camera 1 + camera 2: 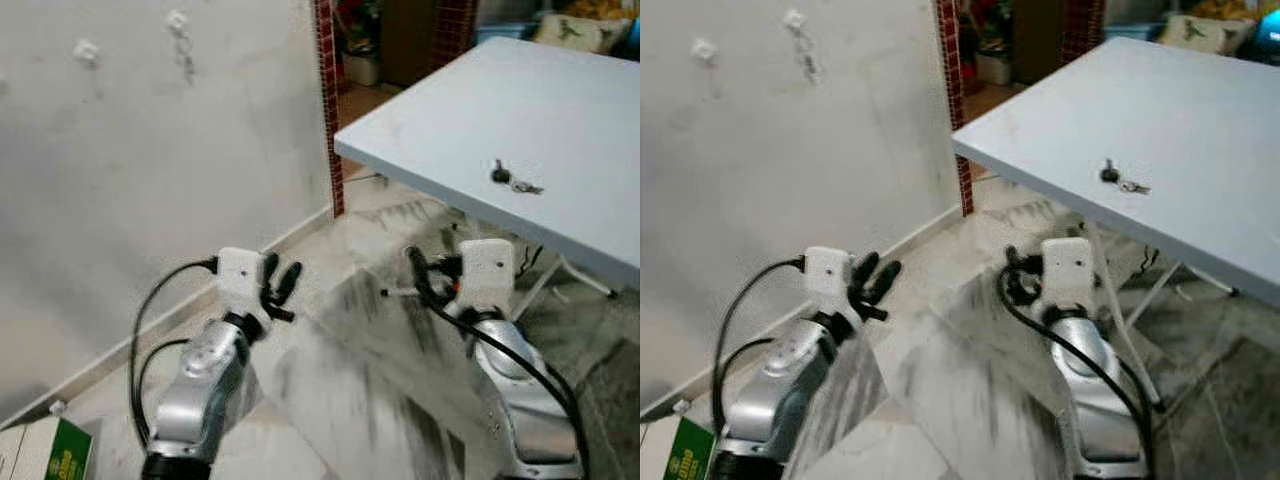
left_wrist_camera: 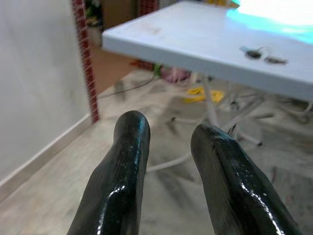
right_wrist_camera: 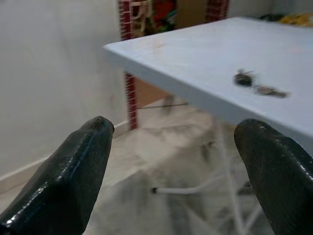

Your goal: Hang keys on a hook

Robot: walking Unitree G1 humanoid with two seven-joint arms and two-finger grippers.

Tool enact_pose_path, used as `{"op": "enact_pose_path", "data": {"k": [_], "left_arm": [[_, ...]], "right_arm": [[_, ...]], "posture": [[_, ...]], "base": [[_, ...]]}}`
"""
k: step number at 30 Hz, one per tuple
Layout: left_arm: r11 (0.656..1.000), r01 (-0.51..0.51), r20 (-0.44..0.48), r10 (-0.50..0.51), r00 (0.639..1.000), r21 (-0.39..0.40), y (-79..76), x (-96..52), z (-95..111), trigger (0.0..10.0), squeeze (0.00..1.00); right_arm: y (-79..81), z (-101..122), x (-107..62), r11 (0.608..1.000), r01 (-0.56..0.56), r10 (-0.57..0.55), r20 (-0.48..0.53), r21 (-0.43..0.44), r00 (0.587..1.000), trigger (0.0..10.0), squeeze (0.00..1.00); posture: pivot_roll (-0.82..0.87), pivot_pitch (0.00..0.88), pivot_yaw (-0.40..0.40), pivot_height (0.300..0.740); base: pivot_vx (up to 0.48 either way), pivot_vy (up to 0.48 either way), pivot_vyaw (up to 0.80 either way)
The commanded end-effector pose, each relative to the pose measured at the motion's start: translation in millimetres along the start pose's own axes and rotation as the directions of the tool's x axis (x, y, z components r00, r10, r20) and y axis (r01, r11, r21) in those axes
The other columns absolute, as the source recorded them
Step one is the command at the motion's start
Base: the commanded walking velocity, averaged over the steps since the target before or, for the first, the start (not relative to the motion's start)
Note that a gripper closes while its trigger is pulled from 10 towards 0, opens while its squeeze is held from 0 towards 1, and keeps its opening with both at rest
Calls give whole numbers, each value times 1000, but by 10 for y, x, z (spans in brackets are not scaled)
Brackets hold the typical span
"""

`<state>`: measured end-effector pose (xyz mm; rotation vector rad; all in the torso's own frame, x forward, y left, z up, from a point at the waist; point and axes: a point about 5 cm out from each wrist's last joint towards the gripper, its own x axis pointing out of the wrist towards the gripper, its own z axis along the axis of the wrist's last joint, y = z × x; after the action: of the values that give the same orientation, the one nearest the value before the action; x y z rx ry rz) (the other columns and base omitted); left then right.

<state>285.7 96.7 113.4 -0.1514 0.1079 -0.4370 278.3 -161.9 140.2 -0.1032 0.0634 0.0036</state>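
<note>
We see the keys (image 1: 514,179) lying flat on the pale blue table (image 1: 560,100), in the right half of the frame near the table's front edge, well apart from both arms. Two small white hooks (image 1: 87,51) sit on the grey wall (image 1: 150,200) in the upper left of the frame, with something small hanging on the right one. Our left tool (image 1: 283,283) hangs low in the lower left centre over the marbled floor (image 1: 350,370), its two black fingers (image 2: 128,161) a narrow gap apart and holding nothing. Our right tool (image 3: 178,147) sits in the lower right centre, below the table edge, its fingers spread wide and empty; in its wrist view the keys lie on the table beyond the fingertips. A green and white box (image 1: 50,450) rests in the lower left corner, and a red brick pillar (image 1: 328,100) stands at the wall's end
</note>
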Motion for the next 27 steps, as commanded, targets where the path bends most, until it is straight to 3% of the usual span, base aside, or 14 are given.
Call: {"op": "enact_pose_path", "data": {"k": [1,27], "left_arm": [[1000,-27,-11,27,1000,12,94,-38,-6,10000,0],[1000,-11,-21,11,1000,2,68,-38,-25,10000,0]], "right_arm": [[108,31,4,999,-38,38,10,18,999,10000,0],[161,44,13,998,-64,64,21,-4,998,10000,0]], "posture": [[-105,0,121,740],[-103,0,117,740]], "base": [[0,0,0],[355,0,0]]}}
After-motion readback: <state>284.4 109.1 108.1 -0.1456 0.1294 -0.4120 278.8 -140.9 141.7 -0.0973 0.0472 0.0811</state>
